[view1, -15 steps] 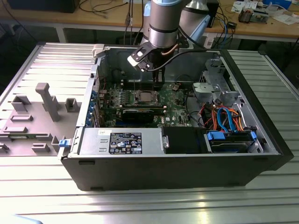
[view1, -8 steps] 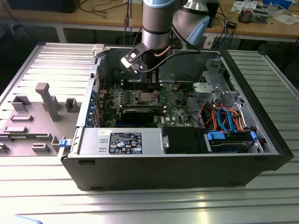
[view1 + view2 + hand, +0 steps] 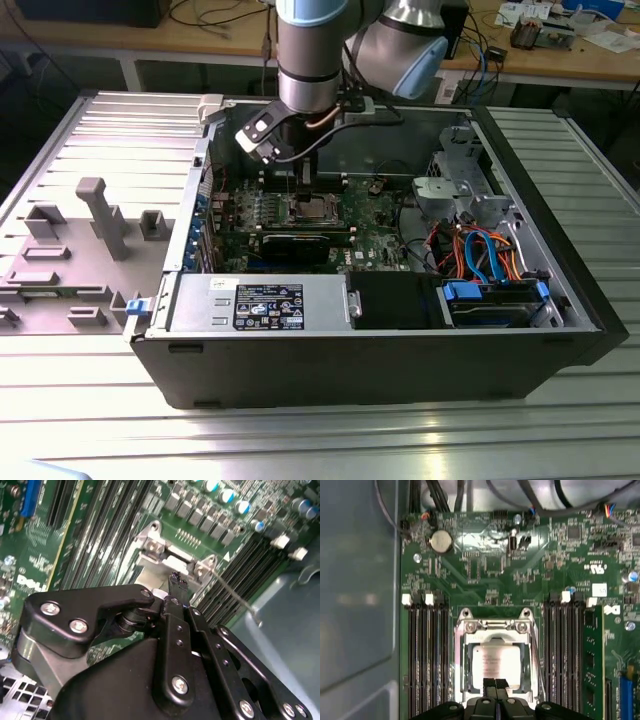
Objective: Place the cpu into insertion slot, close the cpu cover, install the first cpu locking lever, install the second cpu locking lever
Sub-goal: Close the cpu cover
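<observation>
One cpu [image 3: 492, 662] lies just under the pincer [image 3: 495, 681].

The cpu [image 3: 492, 662] is showing a smooth, dull silver-grey metal top. The cpu cover [image 3: 461, 645] is presenting bright, reflective metal. The gripper [image 3: 495, 684] is appearing matt black, its screw heads [image 3: 180, 685] shining. The circuit board [image 3: 485, 565] is looking glossy green.
</observation>
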You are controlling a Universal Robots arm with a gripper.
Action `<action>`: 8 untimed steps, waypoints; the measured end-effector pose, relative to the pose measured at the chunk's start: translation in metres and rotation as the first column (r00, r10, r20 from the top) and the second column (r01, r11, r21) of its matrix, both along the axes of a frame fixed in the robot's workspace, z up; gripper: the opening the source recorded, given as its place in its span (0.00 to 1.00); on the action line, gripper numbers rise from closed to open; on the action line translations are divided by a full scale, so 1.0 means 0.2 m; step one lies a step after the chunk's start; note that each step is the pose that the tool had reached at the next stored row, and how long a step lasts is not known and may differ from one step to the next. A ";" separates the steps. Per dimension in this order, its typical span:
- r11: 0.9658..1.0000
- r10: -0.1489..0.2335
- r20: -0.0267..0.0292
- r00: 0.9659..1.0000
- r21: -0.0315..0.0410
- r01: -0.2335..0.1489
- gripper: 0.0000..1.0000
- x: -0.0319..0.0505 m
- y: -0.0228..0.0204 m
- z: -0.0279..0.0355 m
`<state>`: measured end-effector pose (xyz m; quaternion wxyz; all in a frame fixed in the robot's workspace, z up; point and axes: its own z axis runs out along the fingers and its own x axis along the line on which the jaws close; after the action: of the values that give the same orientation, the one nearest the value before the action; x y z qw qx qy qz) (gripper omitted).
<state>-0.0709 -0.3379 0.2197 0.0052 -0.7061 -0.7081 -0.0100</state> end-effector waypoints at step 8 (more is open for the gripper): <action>1.000 0.000 0.000 1.000 0.000 0.000 0.11 -0.020 0.000 -0.068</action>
<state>-0.0748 -0.3379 0.2061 0.0052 -0.7059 -0.7082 -0.0099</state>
